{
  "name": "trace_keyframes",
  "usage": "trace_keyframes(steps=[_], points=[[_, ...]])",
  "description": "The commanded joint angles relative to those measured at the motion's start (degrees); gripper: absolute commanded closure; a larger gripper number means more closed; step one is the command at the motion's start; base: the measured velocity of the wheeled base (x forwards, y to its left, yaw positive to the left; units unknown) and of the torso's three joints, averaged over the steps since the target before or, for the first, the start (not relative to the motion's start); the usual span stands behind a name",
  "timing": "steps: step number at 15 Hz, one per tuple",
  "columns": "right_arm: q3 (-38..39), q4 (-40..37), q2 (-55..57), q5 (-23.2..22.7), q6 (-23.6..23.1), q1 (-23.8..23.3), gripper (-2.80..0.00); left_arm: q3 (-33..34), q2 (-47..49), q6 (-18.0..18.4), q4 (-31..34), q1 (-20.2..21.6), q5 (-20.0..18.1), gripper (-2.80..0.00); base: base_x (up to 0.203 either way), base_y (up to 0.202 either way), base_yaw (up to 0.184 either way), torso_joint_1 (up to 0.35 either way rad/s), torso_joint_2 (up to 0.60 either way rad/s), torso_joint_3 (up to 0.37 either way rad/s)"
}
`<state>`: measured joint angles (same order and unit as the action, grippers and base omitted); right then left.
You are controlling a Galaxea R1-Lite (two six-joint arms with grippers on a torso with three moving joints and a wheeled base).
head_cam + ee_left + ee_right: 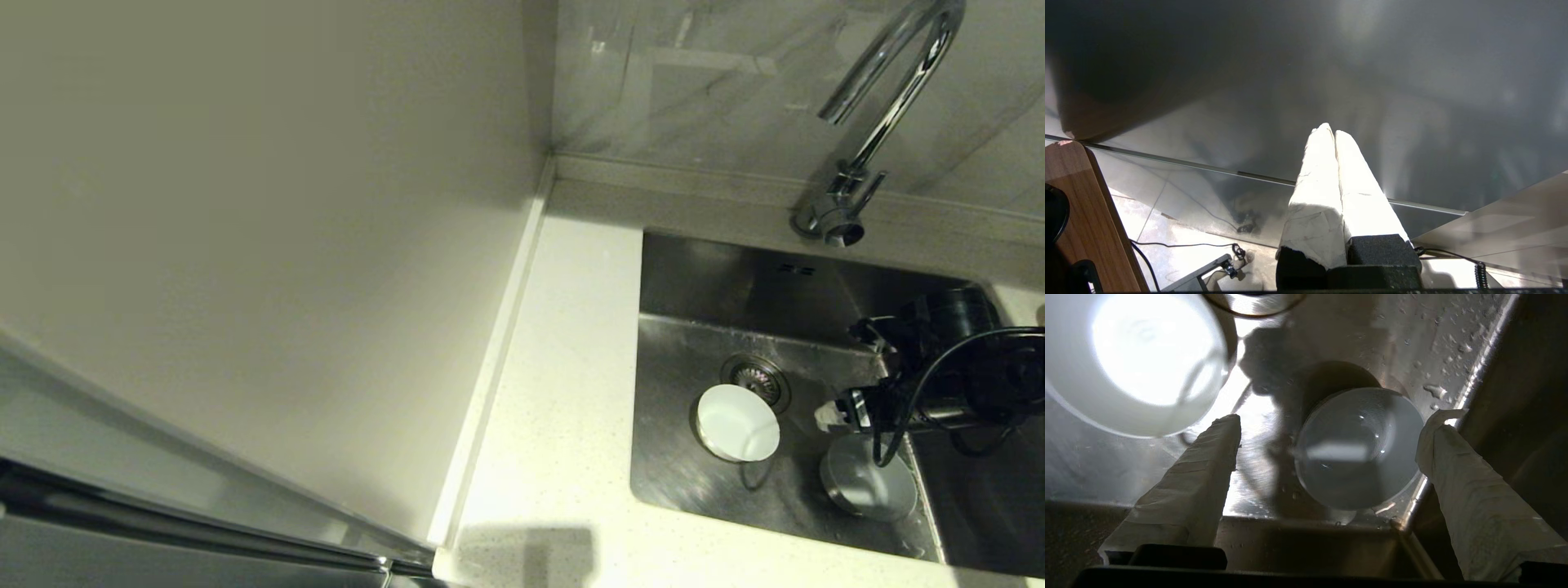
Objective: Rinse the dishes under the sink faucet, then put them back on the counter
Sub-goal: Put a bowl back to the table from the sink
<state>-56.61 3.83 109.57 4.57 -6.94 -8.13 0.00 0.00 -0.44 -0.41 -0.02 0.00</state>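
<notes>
Kitchen: sink [694,482], faucet [878,114], counter [563,392].

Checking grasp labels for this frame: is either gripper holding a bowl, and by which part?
Nothing is held. The right gripper hangs open above the grey bowl in the sink; the left gripper is shut on nothing, away from the sink.

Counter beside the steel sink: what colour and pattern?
Cream-white stone counter with fine speckles, left of the sink; clearest in the head view.
</notes>
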Motion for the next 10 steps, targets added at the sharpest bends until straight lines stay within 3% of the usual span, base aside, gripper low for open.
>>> trace_keyframes(steps=[1,7,10], points=[[0.36,0.03,-0.58,-0.29,-0.11,1.88,-2.8,0.18,0.0,0.0,-0.02,0.02,0.0,0.0,0.0,0.0,0.0,0.0,0.0,0.0],[-1.98,0.39,2.46,-9.09,-2.03,7.65,-2.8,0.18,0.0,0.0,-0.02,0.02,0.0,0.0,0.0,0.0,0.0,0.0,0.0,0.0],[-4.47,0.53,7.63,-9.49,-2.18,8.84,-2.8,0.18,0.0,0.0,-0.02,0.02,0.0,0.0,0.0,0.0,0.0,0.0,0.0,0.0]])
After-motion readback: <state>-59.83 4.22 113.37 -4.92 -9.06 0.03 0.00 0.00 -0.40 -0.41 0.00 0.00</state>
